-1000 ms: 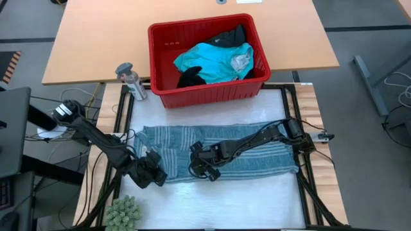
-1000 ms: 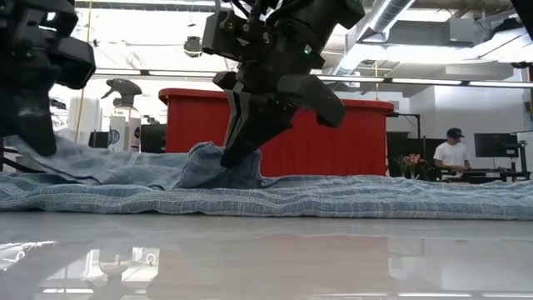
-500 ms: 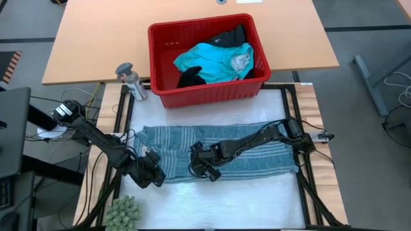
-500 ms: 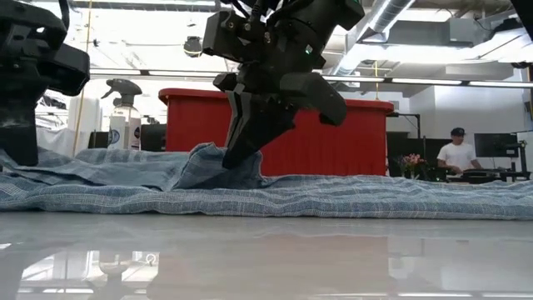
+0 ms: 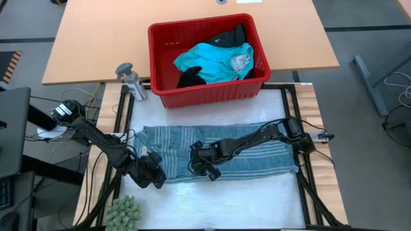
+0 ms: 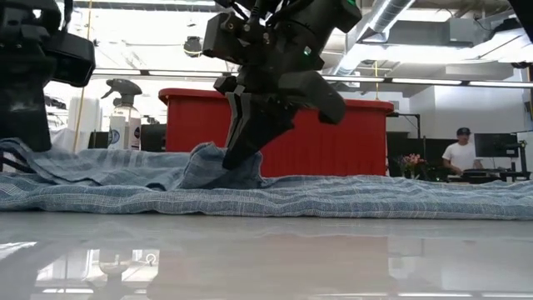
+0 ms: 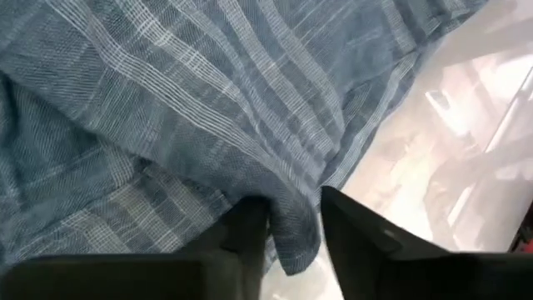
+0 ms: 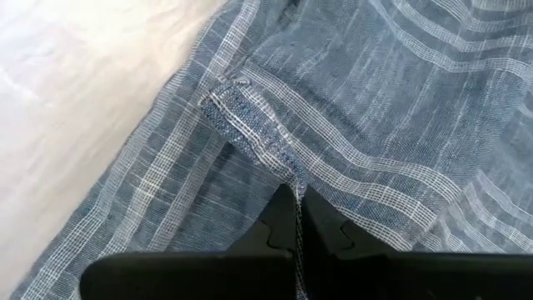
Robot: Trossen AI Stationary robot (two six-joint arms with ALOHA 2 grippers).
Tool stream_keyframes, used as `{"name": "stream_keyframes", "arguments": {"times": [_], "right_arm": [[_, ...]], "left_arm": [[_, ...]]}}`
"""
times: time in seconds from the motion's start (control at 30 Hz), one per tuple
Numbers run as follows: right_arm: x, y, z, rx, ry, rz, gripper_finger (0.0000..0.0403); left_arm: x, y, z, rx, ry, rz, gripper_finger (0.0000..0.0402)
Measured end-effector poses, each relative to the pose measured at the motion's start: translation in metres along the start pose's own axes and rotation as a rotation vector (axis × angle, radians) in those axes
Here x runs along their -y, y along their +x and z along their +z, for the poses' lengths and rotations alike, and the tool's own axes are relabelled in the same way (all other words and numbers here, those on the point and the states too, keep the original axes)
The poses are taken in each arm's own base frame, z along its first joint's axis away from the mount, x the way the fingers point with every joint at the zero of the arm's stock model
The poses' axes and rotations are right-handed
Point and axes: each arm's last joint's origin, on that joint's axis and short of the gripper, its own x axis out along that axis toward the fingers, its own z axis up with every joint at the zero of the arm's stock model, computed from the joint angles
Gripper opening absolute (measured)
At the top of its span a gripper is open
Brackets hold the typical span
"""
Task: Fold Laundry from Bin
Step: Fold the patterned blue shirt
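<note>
The blue-grey striped garment (image 5: 225, 151) of the laundry lies spread across the white table, near the middle. My left gripper (image 5: 153, 174) is at its near left corner, shut on the cloth. My right gripper (image 5: 204, 167) is over its near edge, a little left of centre, also shut on it. The red bin (image 5: 209, 86) stands behind the garment on the wooden table and holds a turquoise garment (image 5: 212, 61) and black ones (image 5: 191, 78). My left gripper pinches a fold (image 7: 293, 237) at the striped garment's near left edge between its two fingers. The cloth there is raised a little off the table (image 6: 25, 154); the rest lies flat. My right gripper pinches a thin hemmed edge (image 8: 279, 167) of the striped garment between its shut fingertips, coming from above and slanting down. The cloth rises to a small peak (image 6: 208, 158) at the fingers, while the rest stays on the table.
A small grey spray bottle (image 5: 131, 80) stands left of the bin. A green spiky object (image 5: 122, 212) sits at the table's near left corner. Bare white table (image 5: 244, 199) lies in front of the garment. A person (image 6: 454, 154) is far off in the room.
My left gripper has dipped toward the table and come up again a little; the garment's left end sank and rose with it. My right gripper has kept its pinch on the small peak, almost still.
</note>
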Motion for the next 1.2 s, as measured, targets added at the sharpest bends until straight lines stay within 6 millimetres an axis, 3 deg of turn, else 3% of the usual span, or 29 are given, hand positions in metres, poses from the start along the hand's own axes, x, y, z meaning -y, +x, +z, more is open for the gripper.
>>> {"name": "stream_keyframes", "arguments": {"times": [0.2, 0.4, 0.53, 0.73, 0.87, 1.07, 1.2], "right_arm": [[0.0, 0.0, -0.001, -0.014, -0.001, 0.007, 0.0025], [0.001, 0.0, -0.003, -0.018, -0.002, 0.007, 0.0025], [0.001, 0.0, -0.003, -0.019, -0.002, 0.006, 0.0025], [0.001, 0.0, -0.003, -0.019, -0.006, 0.006, 0.0025], [0.001, 0.0, -0.003, -0.019, -0.006, 0.007, 0.0025], [0.004, 0.0, -0.004, -0.021, 0.001, 0.003, 0.0025], [0.006, 0.001, -0.005, -0.021, 0.005, 0.0, 0.0025]], "left_arm": [[-0.006, 0.0, -0.003, -0.08, -0.015, 0.059, 0.0199], [-0.01, -0.005, -0.004, -0.107, -0.068, 0.088, 0.0225], [-0.009, -0.017, 0.002, -0.017, -0.095, 0.037, 0.0226], [-0.014, -0.038, 0.02, 0.3, -0.034, 0.014, 0.022], [-0.019, -0.034, 0.027, 0.362, 0.01, 0.086, 0.0196], [-0.002, -0.018, 0.031, 0.344, 0.092, 0.005, 0.0156], [0.0, -0.007, 0.028, 0.314, 0.123, 0.028, 0.0134]]}}
